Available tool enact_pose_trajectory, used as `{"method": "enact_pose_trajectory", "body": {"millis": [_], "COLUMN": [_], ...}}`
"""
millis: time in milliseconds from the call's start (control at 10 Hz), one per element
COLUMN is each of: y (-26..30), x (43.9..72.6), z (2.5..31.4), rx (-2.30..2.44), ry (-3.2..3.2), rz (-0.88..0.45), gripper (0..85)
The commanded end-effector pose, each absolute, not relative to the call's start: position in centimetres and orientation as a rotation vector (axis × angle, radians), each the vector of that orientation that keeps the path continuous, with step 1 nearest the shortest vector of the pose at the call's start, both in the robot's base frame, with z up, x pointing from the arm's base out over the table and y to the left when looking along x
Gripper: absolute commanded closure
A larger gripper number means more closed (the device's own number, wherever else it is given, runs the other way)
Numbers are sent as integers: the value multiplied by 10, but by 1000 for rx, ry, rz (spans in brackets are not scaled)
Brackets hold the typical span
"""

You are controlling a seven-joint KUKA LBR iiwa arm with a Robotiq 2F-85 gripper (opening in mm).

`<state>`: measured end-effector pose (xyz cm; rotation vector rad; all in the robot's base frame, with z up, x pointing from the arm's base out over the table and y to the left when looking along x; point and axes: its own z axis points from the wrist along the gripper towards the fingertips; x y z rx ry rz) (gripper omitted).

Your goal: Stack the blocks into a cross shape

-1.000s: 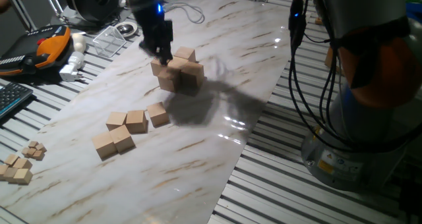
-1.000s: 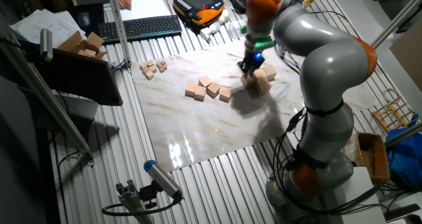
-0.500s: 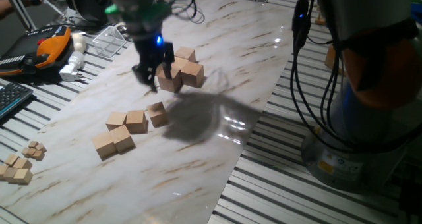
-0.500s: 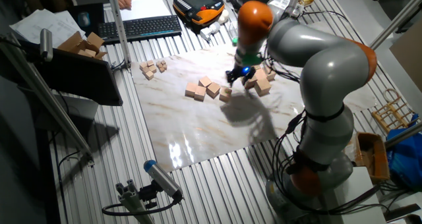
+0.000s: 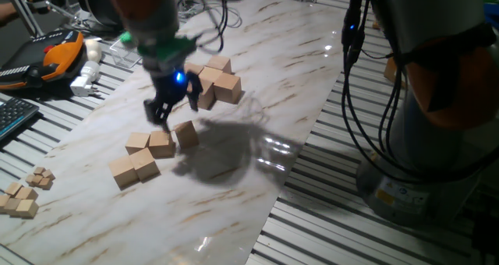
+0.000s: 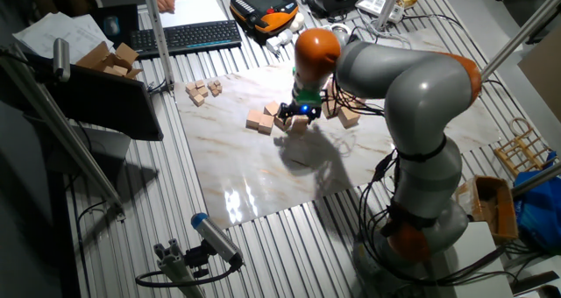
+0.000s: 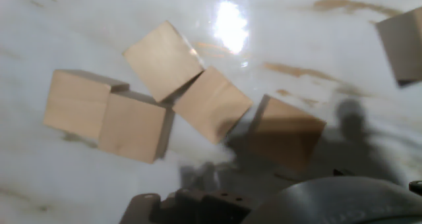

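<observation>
No writing can be read anywhere here. The robot base [image 5: 405, 189] carries a yellow sticker low down, but its print is too small and blurred to make out. The orange pendant [image 5: 48, 54] and the keyboard [image 6: 188, 37] show no legible marks, and the papers [image 6: 54, 31] look blank at this range. The blocks [image 7: 165, 92] are bare wood.

You can count five loose blocks [image 5: 148, 154] lying near each other on the surface [image 5: 257, 78]. Four of them touch in a bunch, and one sits just beside it. A second pile of blocks [image 5: 216, 82] stands further back; about four show, but some hide behind the arm. You also see a heap of tiny cubes [image 5: 23, 193], too small to count.
</observation>
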<state>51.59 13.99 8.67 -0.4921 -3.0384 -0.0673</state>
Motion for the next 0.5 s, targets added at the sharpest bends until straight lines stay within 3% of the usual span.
{"method": "enact_pose_trajectory", "body": {"millis": [0, 400], "y": [141, 135], "x": [513, 511], "z": [64, 56], "rx": [-495, -467], "ry": [-3039, -3061], "rz": [-58, -33], "gripper": [0, 0]}}
